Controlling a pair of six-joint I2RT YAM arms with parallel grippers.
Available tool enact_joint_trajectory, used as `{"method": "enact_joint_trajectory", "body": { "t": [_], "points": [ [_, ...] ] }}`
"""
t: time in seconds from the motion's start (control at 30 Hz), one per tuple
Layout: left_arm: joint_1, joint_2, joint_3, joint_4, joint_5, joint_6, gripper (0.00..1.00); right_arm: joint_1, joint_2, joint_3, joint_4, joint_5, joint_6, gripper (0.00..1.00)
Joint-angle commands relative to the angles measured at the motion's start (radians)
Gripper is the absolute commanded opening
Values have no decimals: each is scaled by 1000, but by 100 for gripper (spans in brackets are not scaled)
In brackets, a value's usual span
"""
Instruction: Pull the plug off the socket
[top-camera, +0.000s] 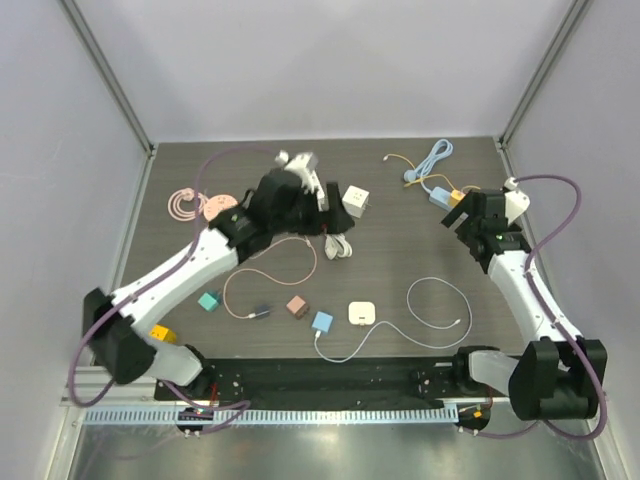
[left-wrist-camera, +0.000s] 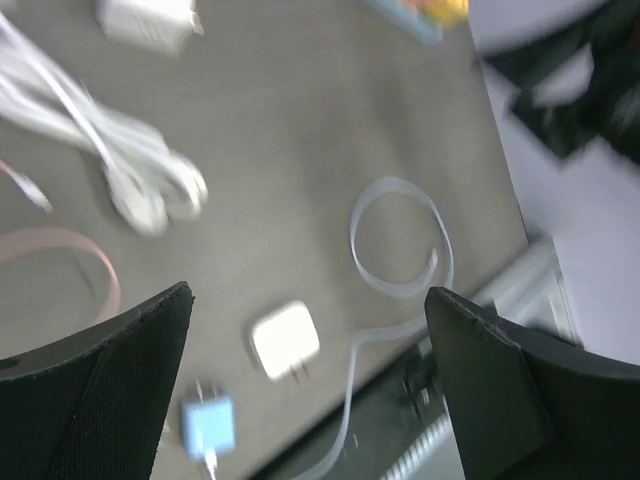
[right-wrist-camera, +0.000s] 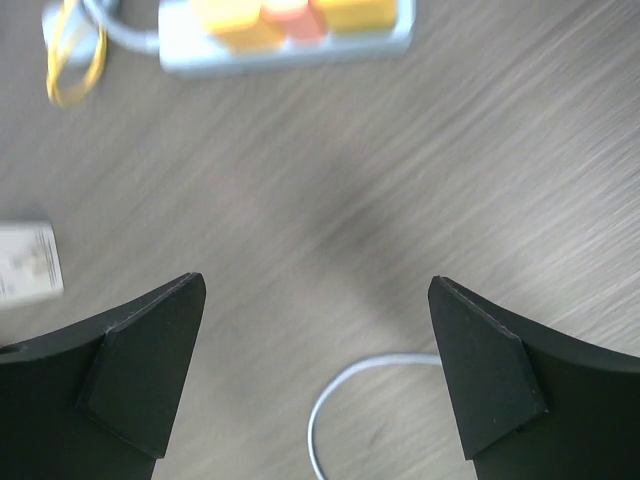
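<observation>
The socket is a pale blue power strip (top-camera: 438, 196) at the back right of the table, with yellow and orange plugs (top-camera: 455, 195) seated in it. In the right wrist view the strip (right-wrist-camera: 285, 38) runs along the top edge, its plugs (right-wrist-camera: 240, 15) showing as yellow and orange blocks. My right gripper (right-wrist-camera: 318, 283) hangs open just short of it, with bare table and a white cable loop (right-wrist-camera: 340, 400) between its fingers. In the top view the right gripper (top-camera: 457, 215) is beside the strip. My left gripper (top-camera: 300, 162) is raised at the back centre, open and empty (left-wrist-camera: 308, 295).
A white cube adapter (top-camera: 356, 200) and a white cable bundle (top-camera: 338, 245) lie below the left gripper. Near the front are a white charger (top-camera: 361, 312), a blue charger (top-camera: 322, 321), a brown cube (top-camera: 296, 306), a teal cube (top-camera: 209, 301) and looped cables (top-camera: 440, 310). A pink cable coil (top-camera: 183, 204) lies at the left.
</observation>
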Motion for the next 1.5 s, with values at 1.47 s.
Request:
{"method": "enact_joint_trajectory", "body": {
  "t": [1.47],
  "points": [
    [-203,-309,-580,83,212,-198,98,-308,540,-4,472,-641,61,67]
  ]
}}
